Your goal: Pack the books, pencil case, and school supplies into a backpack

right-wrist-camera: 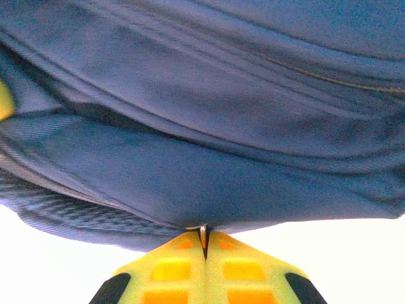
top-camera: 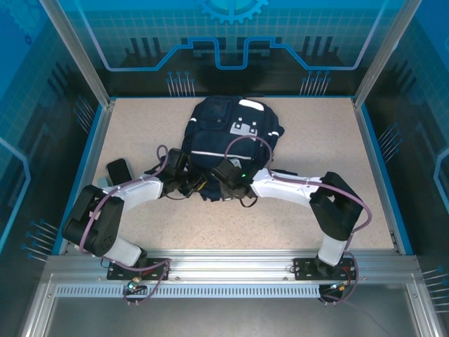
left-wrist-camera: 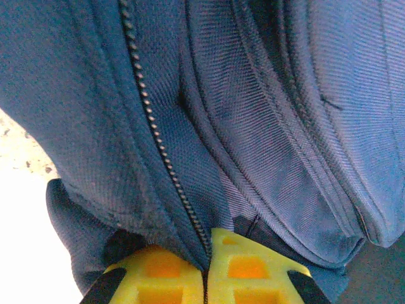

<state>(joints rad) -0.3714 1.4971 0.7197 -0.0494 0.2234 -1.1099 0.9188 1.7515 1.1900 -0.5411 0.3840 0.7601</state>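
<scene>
The left gripper (left-wrist-camera: 205, 269) has its yellow ribbed fingertips pressed together on backpack (top-camera: 231, 133) fabric, right at a dark zipper (left-wrist-camera: 152, 133). The right gripper (right-wrist-camera: 204, 244) is pinched tight on a small metal zipper pull at the edge of the same woven navy cloth. The backpack lies slumped in the middle of the speckled table (top-camera: 316, 210), with a small black item (top-camera: 118, 170) beside the left arm.
</scene>
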